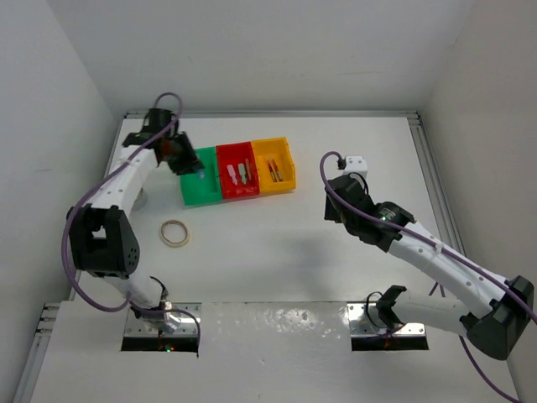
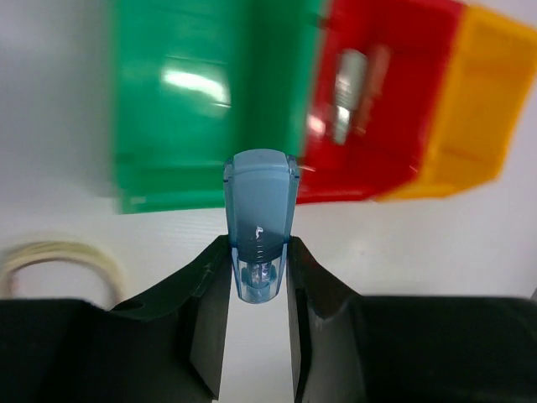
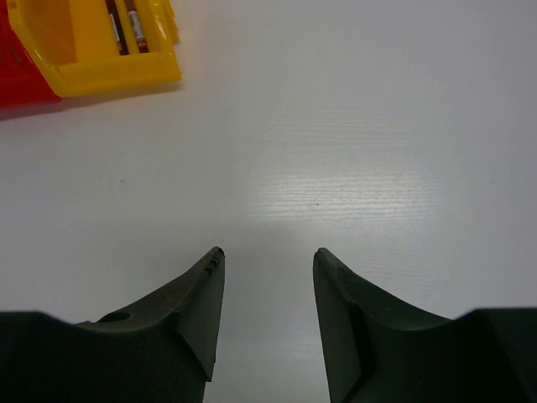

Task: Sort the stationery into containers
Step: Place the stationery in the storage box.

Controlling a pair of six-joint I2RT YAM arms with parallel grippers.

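The left gripper point(image 2: 258, 256) is clamped on a bluish stubby stick point(image 2: 261, 197), which juts forward from between the fingers with its tip over the edge of the green bin point(image 2: 168, 126). The red bin point(image 2: 394, 101) joined beside it holds two pale stubby sticks point(image 1: 237, 173), and the yellow-orange bin point(image 1: 287, 178) at the row's far end holds thin red-orange pens point(image 3: 126, 23). A beige tape roll point(image 1: 174, 233) lies flat on the white table point(image 1: 294, 252), near the green bin. The right gripper point(image 3: 268, 256) hangs over the table with its jaws spread apart, near the yellow-orange bin.
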